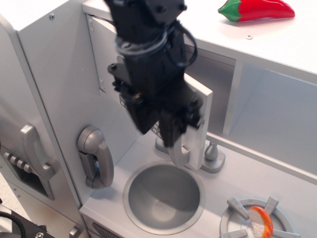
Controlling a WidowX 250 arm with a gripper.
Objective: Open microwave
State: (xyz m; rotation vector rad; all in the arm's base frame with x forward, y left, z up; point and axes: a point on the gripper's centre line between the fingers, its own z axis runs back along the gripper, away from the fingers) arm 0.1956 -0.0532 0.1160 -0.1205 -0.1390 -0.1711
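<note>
The microwave [215, 79] is the white-grey compartment under the top shelf. Its door [202, 116] stands partly open, and part of the cavity behind it is exposed. The door's vertical silver handle [182, 152] sticks out below my black gripper [161, 130]. The gripper is in front of the door and its fingers close around the handle's upper part. My arm hides the door's window and most of the button strip.
A round sink [163, 198] lies directly below the door, with a faucet [214, 154] behind it. A toy phone [96, 158] hangs on the left wall. A red chilli [257, 9] lies on top. A burner [255, 220] holds an orange-white item.
</note>
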